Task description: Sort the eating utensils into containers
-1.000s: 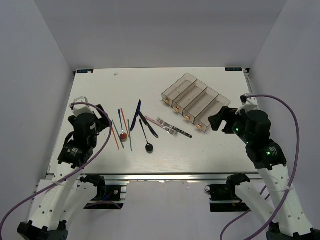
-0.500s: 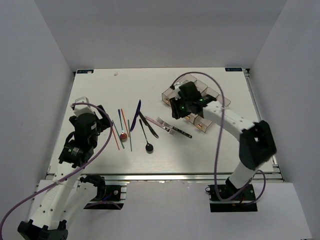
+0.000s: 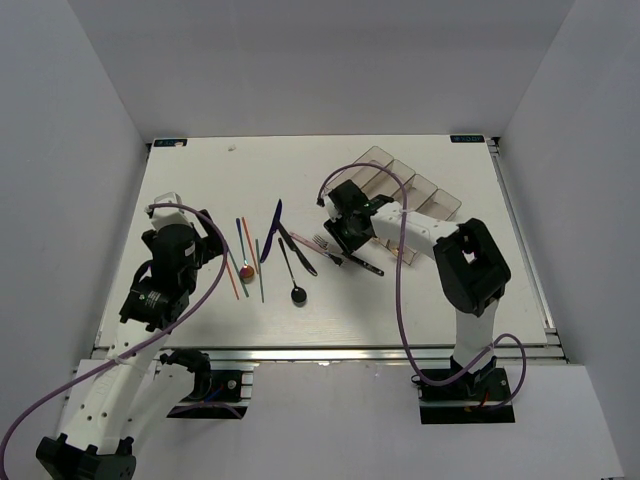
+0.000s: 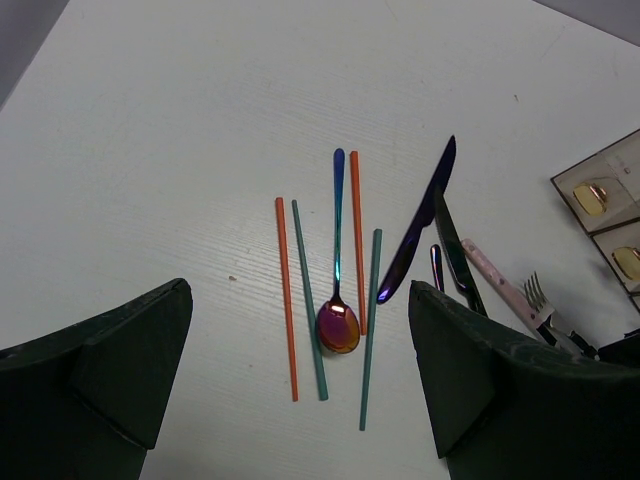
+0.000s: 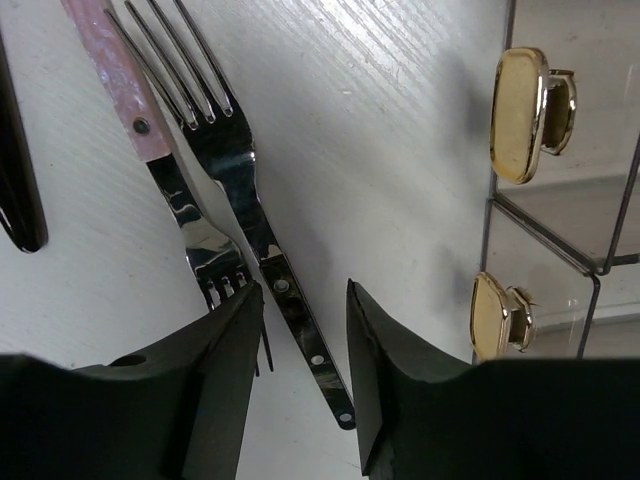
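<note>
Near left edge, my left gripper (image 4: 300, 390) hangs over chopsticks (image 4: 305, 300) and red spoon (image 4: 338, 328). Fingers wide apart, holding nothing. Mid table, my right gripper (image 5: 303, 300) sits low over silver fork (image 5: 240, 200). Fingers a little apart, handle between them, not pinched yet. Pink fork (image 5: 110, 60) lies right against it. If I squeeze now, may grab both, or thin fork may slip out. Farther back, containers (image 5: 560, 255) sit just beside. I could bump wall.

White table (image 3: 210, 180): chopsticks (image 4: 287, 300), spoons (image 4: 339, 327), knives (image 4: 415, 225), forks (image 5: 225, 140) loose mid-table; smoky bins (image 3: 378, 160) (four, joined) at right.
</note>
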`<state>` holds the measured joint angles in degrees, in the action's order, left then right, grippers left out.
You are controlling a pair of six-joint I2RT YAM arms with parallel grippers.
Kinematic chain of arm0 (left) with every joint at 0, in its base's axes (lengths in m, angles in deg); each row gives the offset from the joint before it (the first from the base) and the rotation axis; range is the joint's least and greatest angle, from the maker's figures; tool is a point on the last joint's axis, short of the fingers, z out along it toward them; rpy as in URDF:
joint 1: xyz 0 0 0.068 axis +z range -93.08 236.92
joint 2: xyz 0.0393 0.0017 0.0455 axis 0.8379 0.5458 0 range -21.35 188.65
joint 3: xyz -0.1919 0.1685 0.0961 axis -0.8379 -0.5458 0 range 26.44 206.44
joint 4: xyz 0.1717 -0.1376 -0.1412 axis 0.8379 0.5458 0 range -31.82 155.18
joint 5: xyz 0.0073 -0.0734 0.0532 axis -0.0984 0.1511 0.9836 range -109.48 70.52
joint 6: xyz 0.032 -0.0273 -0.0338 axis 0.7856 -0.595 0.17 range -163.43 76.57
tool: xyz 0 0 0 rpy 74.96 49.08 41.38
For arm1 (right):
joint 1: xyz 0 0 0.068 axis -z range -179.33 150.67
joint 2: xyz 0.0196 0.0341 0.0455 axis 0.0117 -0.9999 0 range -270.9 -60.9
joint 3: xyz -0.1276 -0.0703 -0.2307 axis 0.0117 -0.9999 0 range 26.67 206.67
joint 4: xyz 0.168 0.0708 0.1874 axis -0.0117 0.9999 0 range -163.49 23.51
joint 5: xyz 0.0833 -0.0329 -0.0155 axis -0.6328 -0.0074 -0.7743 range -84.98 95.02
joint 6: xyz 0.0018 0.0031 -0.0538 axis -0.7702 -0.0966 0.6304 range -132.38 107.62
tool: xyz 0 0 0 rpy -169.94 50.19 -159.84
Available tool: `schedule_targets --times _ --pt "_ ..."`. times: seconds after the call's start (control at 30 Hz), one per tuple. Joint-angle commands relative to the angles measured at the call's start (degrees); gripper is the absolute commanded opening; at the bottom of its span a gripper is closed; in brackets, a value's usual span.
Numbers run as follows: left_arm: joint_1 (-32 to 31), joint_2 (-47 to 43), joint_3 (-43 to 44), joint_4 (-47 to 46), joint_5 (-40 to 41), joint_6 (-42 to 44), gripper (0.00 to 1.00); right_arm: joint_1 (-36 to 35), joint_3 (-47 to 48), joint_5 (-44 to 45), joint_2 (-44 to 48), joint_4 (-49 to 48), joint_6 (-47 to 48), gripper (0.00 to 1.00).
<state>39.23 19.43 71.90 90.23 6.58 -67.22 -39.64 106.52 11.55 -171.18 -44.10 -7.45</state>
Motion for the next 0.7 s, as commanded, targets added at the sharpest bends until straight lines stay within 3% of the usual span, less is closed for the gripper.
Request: schedule_targets --times 0.0,0.37,0.67 --pt "0.03 -0.34 -0.10 -0.85 -1.01 0.50 0.98 -0.47 0.83 1.39 -1.34 -1.61 1.40 0.42" --pt "0.12 -0.43 -0.19 -1.03 -1.54 0.59 0.98 -1.17 -2.33 -3.36 -1.43 -3.72 0.43 0.41" --pt "0.11 -0.78 -0.19 -1.03 -1.54 0.59 0.98 -1.17 -1.37 -0.02 -5.47 -3.81 0.87 0.27"
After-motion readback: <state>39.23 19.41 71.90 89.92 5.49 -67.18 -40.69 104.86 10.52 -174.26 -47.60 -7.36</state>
